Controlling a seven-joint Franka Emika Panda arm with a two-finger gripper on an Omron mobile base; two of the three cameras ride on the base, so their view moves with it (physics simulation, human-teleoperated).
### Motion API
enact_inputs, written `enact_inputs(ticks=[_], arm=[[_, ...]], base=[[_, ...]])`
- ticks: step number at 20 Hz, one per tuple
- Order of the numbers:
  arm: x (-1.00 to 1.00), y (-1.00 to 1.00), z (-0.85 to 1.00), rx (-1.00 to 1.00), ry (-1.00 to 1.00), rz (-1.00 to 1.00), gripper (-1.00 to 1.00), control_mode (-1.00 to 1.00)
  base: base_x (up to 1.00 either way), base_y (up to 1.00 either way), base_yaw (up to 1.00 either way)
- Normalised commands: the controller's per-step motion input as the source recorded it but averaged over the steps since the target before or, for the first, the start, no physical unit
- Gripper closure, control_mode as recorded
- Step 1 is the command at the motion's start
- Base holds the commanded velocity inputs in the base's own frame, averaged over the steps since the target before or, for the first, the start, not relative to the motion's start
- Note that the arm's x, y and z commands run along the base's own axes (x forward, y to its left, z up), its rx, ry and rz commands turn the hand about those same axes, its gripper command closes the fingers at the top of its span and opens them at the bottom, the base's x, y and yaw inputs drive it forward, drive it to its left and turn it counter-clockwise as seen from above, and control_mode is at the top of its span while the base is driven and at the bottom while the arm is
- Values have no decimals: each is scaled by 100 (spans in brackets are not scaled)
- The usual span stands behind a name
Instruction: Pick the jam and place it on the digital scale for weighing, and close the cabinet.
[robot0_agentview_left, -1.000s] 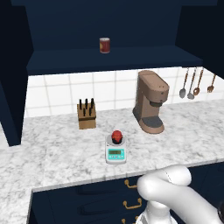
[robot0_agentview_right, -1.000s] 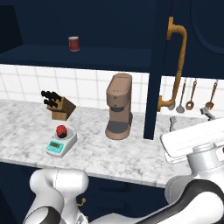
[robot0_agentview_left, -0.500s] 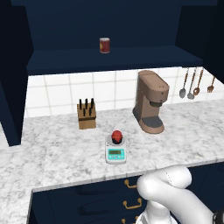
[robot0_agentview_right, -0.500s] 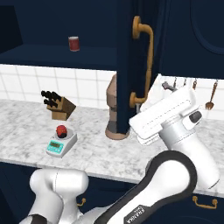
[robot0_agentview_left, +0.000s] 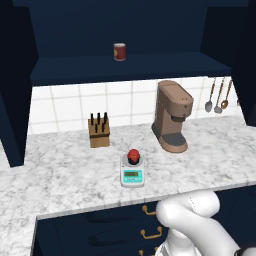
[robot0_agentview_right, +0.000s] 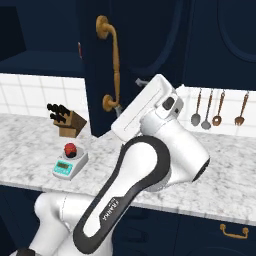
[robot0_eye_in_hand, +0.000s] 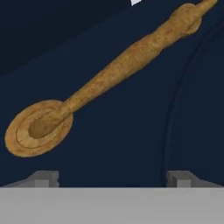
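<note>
The jam (robot0_agentview_left: 133, 156), a small red jar, stands on the round plate of the white and teal digital scale (robot0_agentview_left: 132, 173) on the marble counter; both show again in the right base view as the jam (robot0_agentview_right: 70, 148) on the scale (robot0_agentview_right: 69, 164). The cabinet's right door (robot0_agentview_right: 140, 45) is partly swung in, and its brass handle (robot0_agentview_right: 113, 65) faces me. My gripper (robot0_agentview_right: 128, 94) is pressed close to that door, just beside the handle. In the hand view the handle (robot0_eye_in_hand: 113, 74) runs diagonally across the navy door panel, beyond my gripper (robot0_eye_in_hand: 113, 178), which is open with nothing between its fingertips (robot0_eye_in_hand: 43, 178).
A red can (robot0_agentview_left: 119, 51) stands on the open cabinet shelf. A brown coffee machine (robot0_agentview_left: 171, 116) and a knife block (robot0_agentview_left: 98, 131) sit at the back of the counter. Utensils (robot0_agentview_right: 215, 107) hang on the tiled wall at the right. Navy drawers (robot0_agentview_left: 145, 232) lie below.
The right cabinet door has swung leftward across the right base view, now hiding the coffee machine and shelf there. My arm has followed it, staying by the handle. Jam and scale are unmoved.
</note>
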Motion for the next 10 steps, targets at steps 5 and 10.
enact_inputs(ticks=[5,10], arm=[[89,100,0,-20,2,-4,-100,-100],[100,98,-3,-19,0,-3,-100,-100]], base=[[0,0,0],[0,0,0]])
